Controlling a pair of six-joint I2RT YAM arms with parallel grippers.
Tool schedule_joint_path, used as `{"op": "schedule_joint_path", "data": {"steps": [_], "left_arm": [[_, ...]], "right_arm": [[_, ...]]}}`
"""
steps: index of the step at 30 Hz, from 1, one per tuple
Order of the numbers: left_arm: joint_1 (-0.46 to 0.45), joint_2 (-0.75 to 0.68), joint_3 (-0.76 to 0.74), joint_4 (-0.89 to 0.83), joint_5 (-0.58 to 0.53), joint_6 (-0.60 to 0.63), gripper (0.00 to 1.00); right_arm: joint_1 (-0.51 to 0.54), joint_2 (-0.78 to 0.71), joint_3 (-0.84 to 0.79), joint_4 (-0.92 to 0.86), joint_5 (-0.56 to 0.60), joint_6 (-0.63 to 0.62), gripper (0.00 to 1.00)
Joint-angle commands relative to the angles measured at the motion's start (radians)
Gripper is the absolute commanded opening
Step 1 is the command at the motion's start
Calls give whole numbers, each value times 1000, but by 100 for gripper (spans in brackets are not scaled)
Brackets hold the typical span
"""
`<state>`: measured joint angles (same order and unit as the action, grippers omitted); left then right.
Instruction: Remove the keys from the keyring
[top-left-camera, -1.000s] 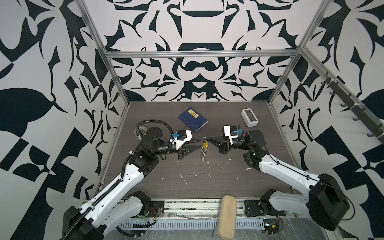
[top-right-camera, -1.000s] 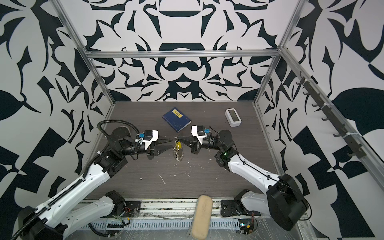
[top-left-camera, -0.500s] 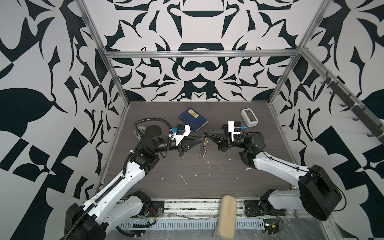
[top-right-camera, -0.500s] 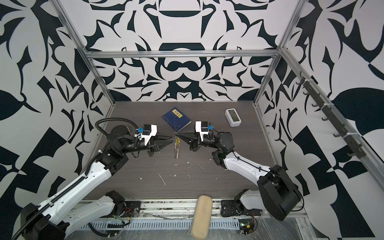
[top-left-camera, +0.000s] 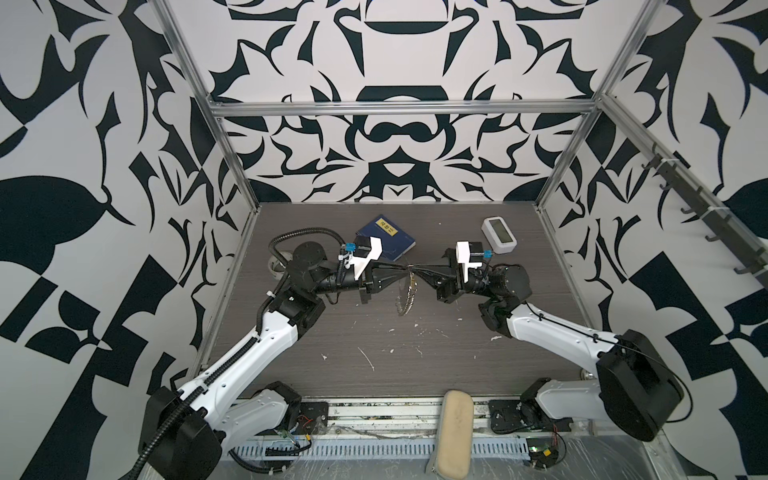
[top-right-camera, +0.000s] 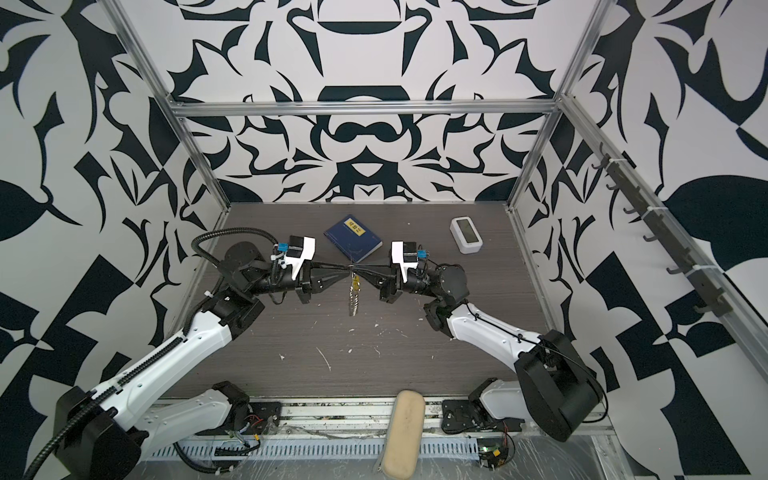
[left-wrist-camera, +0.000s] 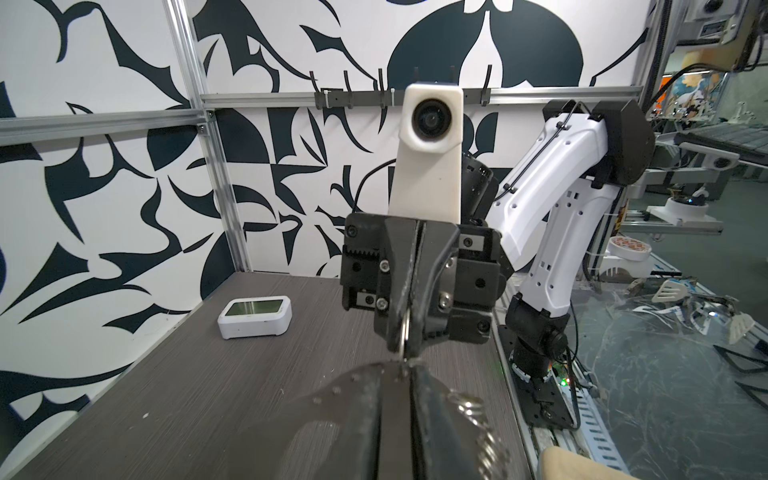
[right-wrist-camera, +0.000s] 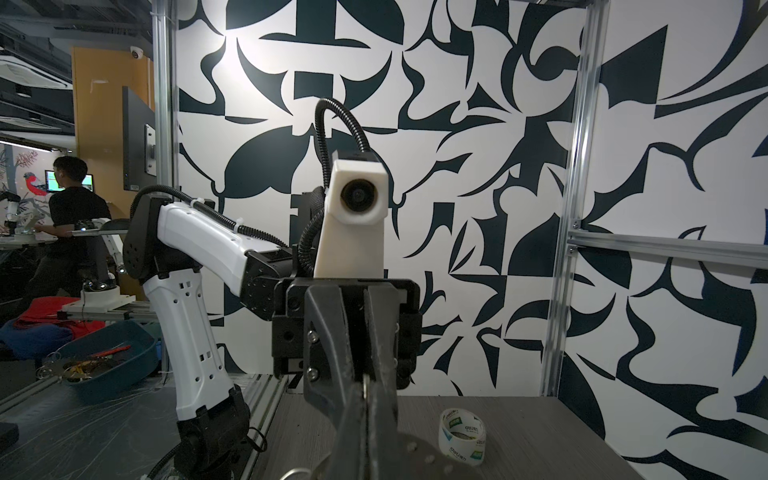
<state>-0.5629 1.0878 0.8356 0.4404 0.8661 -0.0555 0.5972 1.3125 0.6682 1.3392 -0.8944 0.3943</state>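
Book (top-left-camera: 386, 239): dark blue with a yellow label, flat near the tabletop's (top-left-camera: 415, 361) far edge, left of middle.
Clock (top-left-camera: 500, 235): white with a grey screen, near the far right corner.
Tape roll (right-wrist-camera: 462, 436): lies flat by the left edge.
Scraps (top-left-camera: 368, 359): small, white, scattered over the near half.
Pouch (top-left-camera: 453, 432): beige, oblong, just beyond the near edge.

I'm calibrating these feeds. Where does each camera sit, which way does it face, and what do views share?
Top views: high in front, looking down toward the back wall; left arm, right arm, left gripper, right gripper, hanging keyring show.
Left wrist: on the left arm, facing the right gripper, right arm and digital clock past its own fingers.
Right wrist: on the right arm, facing the left gripper, left arm and tape roll past its own fingers.
Shared: all show the gripper tips meeting.
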Motion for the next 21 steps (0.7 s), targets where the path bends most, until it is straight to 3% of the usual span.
{"op": "schedule_joint_path", "data": {"steps": [1, 12, 17, 19, 21], "left_arm": [[3, 8, 36, 35, 42, -32, 15], [3, 14, 40, 40, 46, -32, 0], [3, -11, 71, -137, -5, 78, 0], [3, -22, 95, -252, -32, 142, 0], [3, -28, 117, -349, -57, 200, 0]], "right_arm": [[3, -16, 33, 83, -1, 16, 0], [3, -7, 34, 83, -12, 26, 0], [3, -2, 28, 76, -19, 20, 0], [4, -7, 24, 51, -17, 15, 13], [3, -18, 19, 7, -15, -11, 19]]}}
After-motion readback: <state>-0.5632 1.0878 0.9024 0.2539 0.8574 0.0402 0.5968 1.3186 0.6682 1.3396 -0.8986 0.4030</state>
